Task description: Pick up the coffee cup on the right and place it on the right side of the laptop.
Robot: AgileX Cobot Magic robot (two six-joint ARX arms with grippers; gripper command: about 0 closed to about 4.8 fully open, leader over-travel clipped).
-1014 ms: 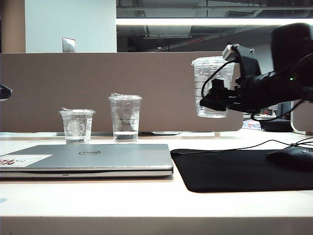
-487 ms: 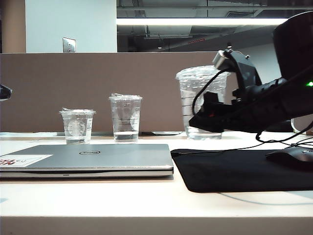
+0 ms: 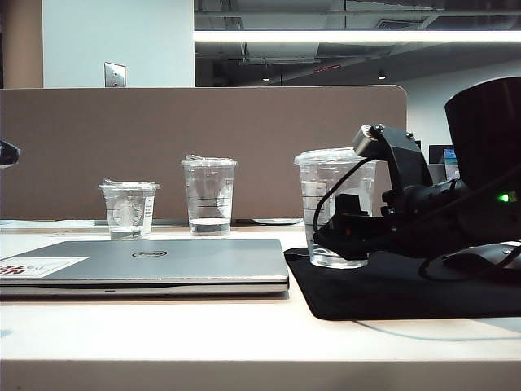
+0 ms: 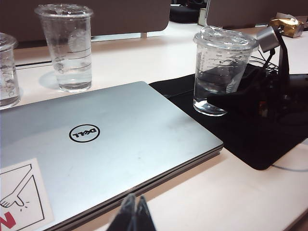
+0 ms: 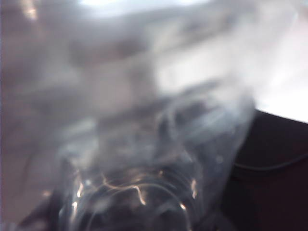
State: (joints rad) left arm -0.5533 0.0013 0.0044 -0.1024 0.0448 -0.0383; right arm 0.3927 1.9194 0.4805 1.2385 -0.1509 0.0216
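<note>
The right gripper (image 3: 346, 236) clasps the coffee cup (image 3: 334, 208) low on the black mat's (image 3: 407, 293) left edge, just right of the Dell laptop (image 3: 155, 265), apparently to set it down, while the left gripper (image 4: 132, 216) hangs pinched together, empty, near the bench's front edge.

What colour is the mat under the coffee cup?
Black mat, under the coffee cup; the left wrist view shows it best.

The right arm (image 3: 480, 187) is showing as a bulky matte-black body, a small green light glowing on its side. A grey wrist camera (image 3: 370, 140) is sitting on an angular black bracket above the right gripper (image 3: 346, 232), whose black fingers are looking flat and blocky. Thin black cables are looping down from the camera. The left gripper (image 4: 132, 217) is showing only two dark, narrow fingertips pressed together.
</note>
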